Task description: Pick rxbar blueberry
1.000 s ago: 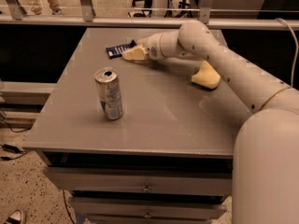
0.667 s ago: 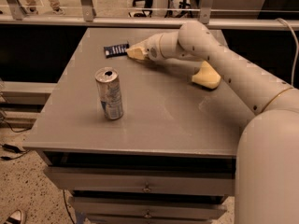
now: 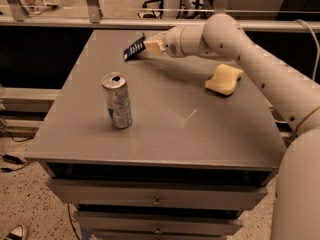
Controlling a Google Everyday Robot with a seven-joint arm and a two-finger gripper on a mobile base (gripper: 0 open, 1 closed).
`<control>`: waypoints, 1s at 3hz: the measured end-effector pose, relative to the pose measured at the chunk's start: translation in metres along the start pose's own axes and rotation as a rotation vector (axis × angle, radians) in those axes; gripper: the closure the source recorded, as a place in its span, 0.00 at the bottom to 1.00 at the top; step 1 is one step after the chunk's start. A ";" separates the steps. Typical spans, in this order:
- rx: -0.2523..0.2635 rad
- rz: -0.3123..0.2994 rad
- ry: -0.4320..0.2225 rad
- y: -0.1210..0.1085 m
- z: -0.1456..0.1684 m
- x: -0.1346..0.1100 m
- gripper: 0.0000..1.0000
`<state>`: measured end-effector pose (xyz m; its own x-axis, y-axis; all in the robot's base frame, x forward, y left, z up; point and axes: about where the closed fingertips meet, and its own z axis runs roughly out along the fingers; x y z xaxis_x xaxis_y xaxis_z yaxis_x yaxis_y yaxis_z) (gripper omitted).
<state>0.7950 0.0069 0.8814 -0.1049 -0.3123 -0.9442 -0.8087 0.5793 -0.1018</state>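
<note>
Toward 8 o'clock on the bench, a flat grey slab with a matte, faintly scuffed top, stands a silver drink can, an upright metal cylinder with a shiny rim, an open mouth on its lid and blue-tinted print on its wall. At about 11 o'clock, near the far edge, is the rxbar blueberry, a small flat rectangular wrapper, dark navy-black with rows of white print; it sits tilted, its left end lower and pointing toward 8 o'clock, and a soft shadow lies on the bench just below it. Its right end meets the tip of the tool, whose cream-coloured fingers are clenched on that end, so the bar juts out from the tool at its 9 o'clock side. The tool sits at 12 o'clock over the far part of the bench. At 2 o'clock lies a yellow sponge, a thick, soft-looking block with wavy edges, well apart from the bar. Above it the smooth, rounded white arm runs off toward 4 o'clock. Under the bench top, grey metal drawers with small knobs face the camera.
</note>
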 end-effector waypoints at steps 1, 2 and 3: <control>-0.025 -0.090 -0.064 0.014 -0.030 -0.040 1.00; -0.034 -0.165 -0.092 0.026 -0.059 -0.067 1.00; -0.054 -0.227 -0.103 0.043 -0.091 -0.090 1.00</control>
<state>0.7171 -0.0091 0.9902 0.1404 -0.3500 -0.9262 -0.8349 0.4610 -0.3008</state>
